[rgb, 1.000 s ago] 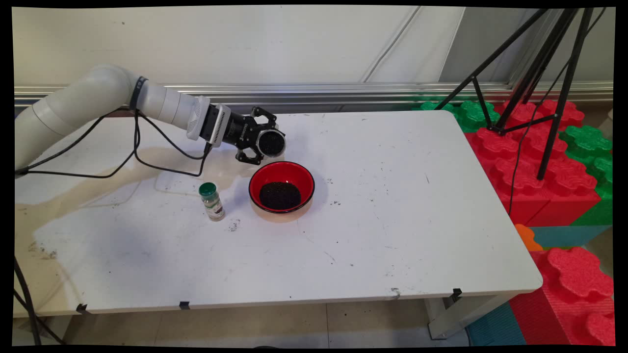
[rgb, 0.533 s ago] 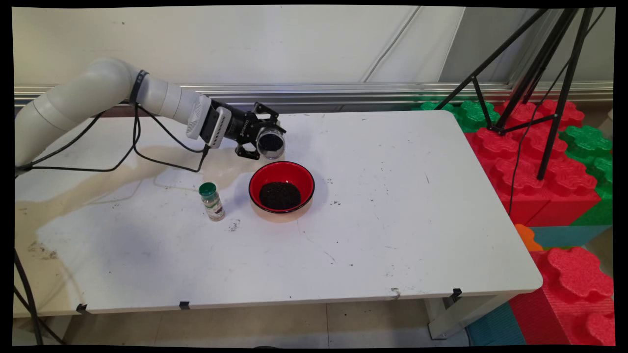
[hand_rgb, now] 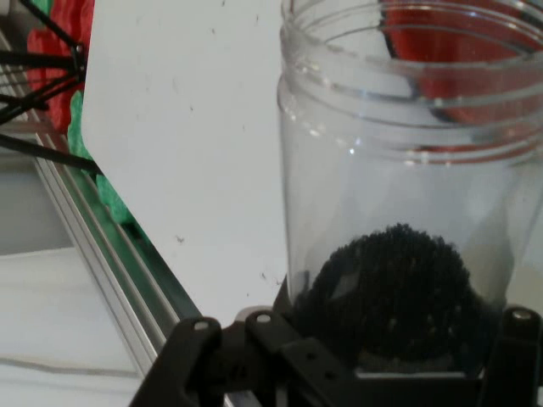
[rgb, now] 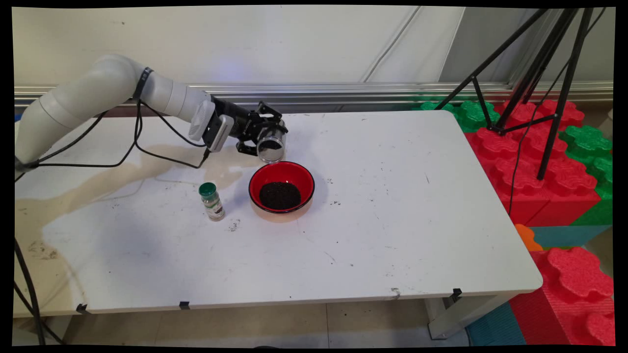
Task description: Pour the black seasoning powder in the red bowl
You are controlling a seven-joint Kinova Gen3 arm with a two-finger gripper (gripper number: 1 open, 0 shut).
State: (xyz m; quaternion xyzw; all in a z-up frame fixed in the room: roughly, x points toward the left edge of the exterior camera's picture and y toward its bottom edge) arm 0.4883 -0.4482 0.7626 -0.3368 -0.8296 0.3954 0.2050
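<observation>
one clear jar (rgb: 271, 145) is pinched between my gripper (rgb: 262, 138) fingers, which press on its sides near the base. the jar is lidless and tipped, its mouth aimed down toward the red bowl (rgb: 281, 188). in the hand view the jar (hand_rgb: 407, 195) fills the right half, with a clump of black granules (hand_rgb: 390, 292) sitting at its base end, next to my black linkage (hand_rgb: 254, 360); the threaded neck is bare. the red bowl has a black rim and holds a mound of black granules (rgb: 279, 195) at its centre. the jar mouth hangs just above and behind the bowl's far rim, not touching it. my arm (rgb: 103, 93) enters from the left, reaching across the white table (rgb: 392, 206) with the wrist angled downward, black cables (rgb: 147, 147) looping under it. a small spice bottle (rgb: 211, 201) with a green cap stands upright just left of the bowl, apart from it. red and green foam blocks (rgb: 554, 171) and a black tripod (rgb: 539, 73) sit beyond the table's right end.
</observation>
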